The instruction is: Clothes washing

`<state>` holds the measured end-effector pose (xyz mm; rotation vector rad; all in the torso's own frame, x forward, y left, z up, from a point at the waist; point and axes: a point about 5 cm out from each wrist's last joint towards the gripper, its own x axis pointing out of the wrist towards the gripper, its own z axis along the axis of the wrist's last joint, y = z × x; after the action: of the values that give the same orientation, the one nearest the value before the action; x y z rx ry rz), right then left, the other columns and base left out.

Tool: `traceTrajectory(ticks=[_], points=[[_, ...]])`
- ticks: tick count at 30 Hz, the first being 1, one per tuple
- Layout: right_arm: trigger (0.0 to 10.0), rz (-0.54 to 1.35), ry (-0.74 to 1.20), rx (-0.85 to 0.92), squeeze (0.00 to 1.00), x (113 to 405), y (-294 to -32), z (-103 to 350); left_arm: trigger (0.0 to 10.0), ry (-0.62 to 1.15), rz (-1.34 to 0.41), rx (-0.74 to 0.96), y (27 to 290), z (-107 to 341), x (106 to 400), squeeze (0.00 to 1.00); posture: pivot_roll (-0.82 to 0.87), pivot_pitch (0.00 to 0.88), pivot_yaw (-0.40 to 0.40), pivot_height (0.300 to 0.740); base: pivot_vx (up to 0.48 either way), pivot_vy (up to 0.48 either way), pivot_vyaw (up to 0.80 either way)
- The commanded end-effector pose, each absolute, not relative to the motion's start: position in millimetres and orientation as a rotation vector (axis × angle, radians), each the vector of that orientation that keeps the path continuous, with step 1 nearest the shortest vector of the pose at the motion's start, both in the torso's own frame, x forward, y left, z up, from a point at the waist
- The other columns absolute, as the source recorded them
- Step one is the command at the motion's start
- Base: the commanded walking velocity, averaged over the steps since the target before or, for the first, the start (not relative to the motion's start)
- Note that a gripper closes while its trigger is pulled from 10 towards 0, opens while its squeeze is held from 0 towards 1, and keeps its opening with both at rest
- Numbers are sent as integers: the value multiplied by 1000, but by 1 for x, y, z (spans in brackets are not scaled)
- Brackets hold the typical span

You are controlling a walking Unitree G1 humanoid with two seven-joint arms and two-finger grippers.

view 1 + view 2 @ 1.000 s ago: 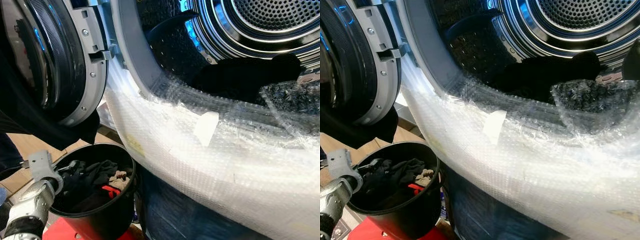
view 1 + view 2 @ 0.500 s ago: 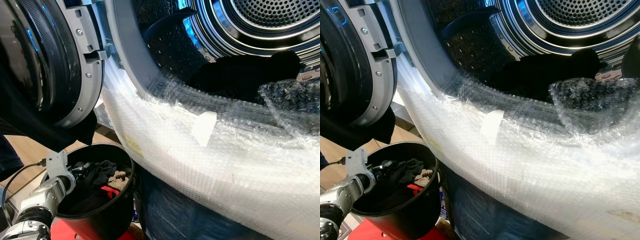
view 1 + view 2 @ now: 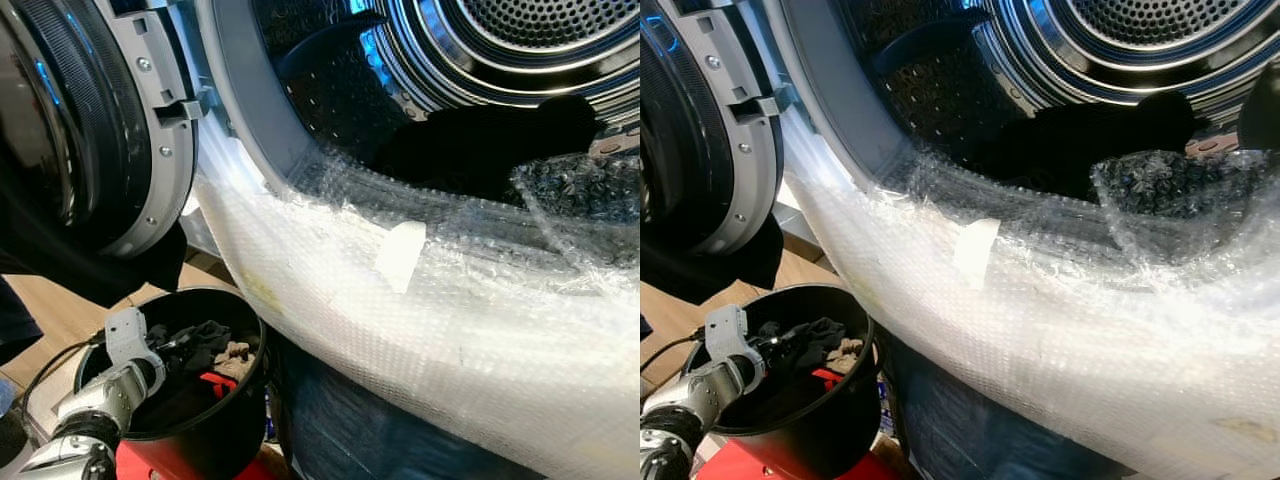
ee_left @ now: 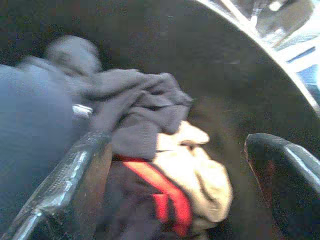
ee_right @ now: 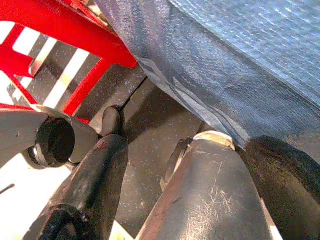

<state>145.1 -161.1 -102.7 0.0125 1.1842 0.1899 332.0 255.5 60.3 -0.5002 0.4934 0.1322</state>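
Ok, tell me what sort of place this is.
Probably a home laundry spot: an open front-loading washer drum wrapped in bubble wrap, with a black bucket of clothes below, where the left gripper reaches.

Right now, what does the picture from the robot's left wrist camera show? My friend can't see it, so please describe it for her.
The left pincer, its two black fingers spread open, reaches into a black bucket of crumpled laundry. Between the fingers lie a dark grey garment, a cream cloth and something dark with a red strap. The picture is a bit blurry.
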Motion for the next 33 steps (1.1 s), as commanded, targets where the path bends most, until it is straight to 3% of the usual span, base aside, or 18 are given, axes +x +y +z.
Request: traceTrajectory(ticks=[1,8,9,10,11,33], points=[[10000,193,1261,24,0,126,-158,-109,10000,503,134,-534,255,60,332,0,-67,19,120,740,0,0,0],[10000,194,1256,21,0,130,-155,-108,10000,503,121,-576,249,62,336,0,-69,16,117,740,0,0,0],[10000,195,1255,21,0,130,-154,-108,4980,497,125,-593,249,62,336,0,-70,15,117,740,0,0,0],[10000,195,1255,20,0,131,-154,-108,4980,493,128,-606,249,63,337,0,-70,14,117,740,0,0,0],[10000,194,1254,21,0,131,-154,-108,78,493,145,-619,251,63,336,0,-70,14,117,740,0,0,0],[10000,202,1252,25,0,133,-147,-108,0,489,175,-641,254,62,335,0,-65,7,113,740,0,0,0]])
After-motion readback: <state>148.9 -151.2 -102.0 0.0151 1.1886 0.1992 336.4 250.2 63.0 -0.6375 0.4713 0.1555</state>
